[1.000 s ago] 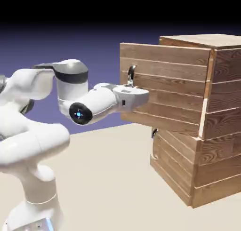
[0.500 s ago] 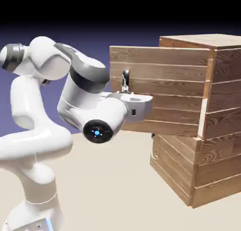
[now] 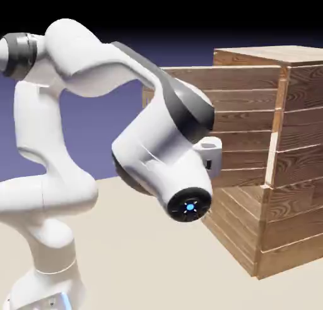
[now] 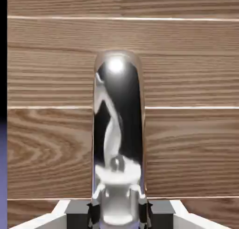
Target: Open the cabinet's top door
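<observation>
— Starting at the exterior view's left, what do you see?

— My arm (image 3: 94, 69) rises from the desk (image 3: 145, 252) and bends right; my wrist hides most of the top door (image 3: 246, 94), which stands swung out from the cabinet (image 3: 296, 163) toward the left, hinged at its right edge.

— And your fingers?

— My gripper (image 4: 119, 213) is pinched fully in around the handle (image 4: 118, 130), near its lower end. The hand view shows the shiny curved metal large between my fingers (image 4: 94, 213), with the door's planks filling the view behind it.

— How will it handle?

— I judge the panel rigid and fairly heavy, swinging only about its hinge. The polished handle looks slippery, so a firm hold across the bar is the place to grip, pulling along the arc.
</observation>
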Controlling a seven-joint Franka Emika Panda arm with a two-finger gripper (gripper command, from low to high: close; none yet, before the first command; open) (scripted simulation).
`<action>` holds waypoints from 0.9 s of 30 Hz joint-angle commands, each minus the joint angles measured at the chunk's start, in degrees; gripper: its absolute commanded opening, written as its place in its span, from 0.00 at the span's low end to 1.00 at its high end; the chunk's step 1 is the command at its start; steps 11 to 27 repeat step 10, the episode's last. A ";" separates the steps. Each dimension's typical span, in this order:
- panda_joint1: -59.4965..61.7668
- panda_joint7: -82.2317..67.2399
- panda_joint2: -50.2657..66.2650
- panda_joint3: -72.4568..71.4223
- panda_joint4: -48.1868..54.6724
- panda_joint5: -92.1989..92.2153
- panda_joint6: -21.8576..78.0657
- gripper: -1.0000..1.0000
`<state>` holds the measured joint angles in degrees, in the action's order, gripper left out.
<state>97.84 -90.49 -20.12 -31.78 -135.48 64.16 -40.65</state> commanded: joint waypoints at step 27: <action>-0.95 -0.96 15.77 -2.83 14.21 -10.31 0.83 1.00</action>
